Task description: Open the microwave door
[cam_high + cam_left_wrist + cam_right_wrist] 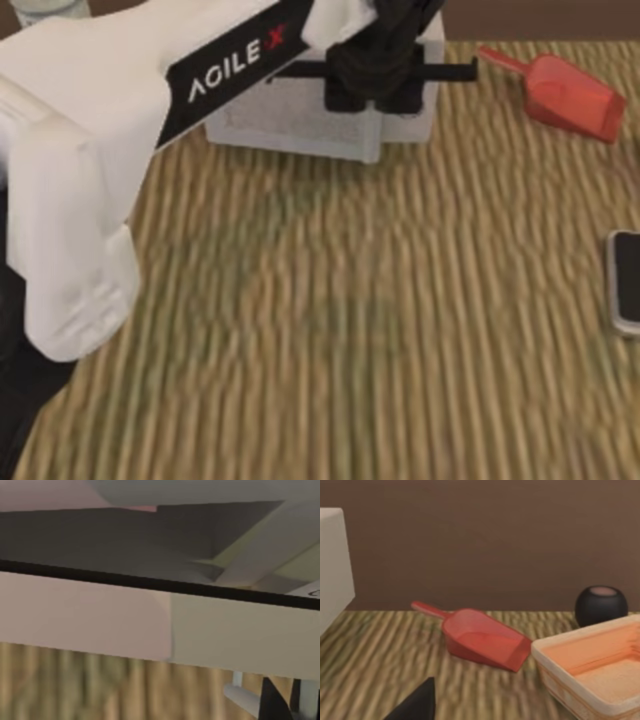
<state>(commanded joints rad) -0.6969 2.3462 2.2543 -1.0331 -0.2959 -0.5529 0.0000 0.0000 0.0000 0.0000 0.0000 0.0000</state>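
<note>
Microwave [300, 125] sits at the far edge of the table, a bit left of centre in the top view – mostly hidden under the left arm [150, 90], only the lower front and a corner show. Microwave door [285, 125] is the white panel with grey speckled mesh; whether it is ajar or flush is hard to make out from above. Knob panel not visible, covered by the gripper.

Left gripper [375, 85] is right at the front right part of the microwave, a black bar sticking out to the right. Cannot tell how its fingers stand – they are buried against the box. Left wrist view is filled by close white and grey surfaces with a dark edge, unclear which part of the microwave.

Right arm is out of the top view; the right wrist view shows only a dark fingertip [417, 705] at the edge.

Red scoop [565, 90] lies right of the microwave, apart from it. Phone [627, 282] is cut off at the right edge. Right wrist view adds an orange tray [580, 670] and a black round speaker [601, 605] behind it.

Table [350, 340] has a striped woven straw surface, brown wall behind.
</note>
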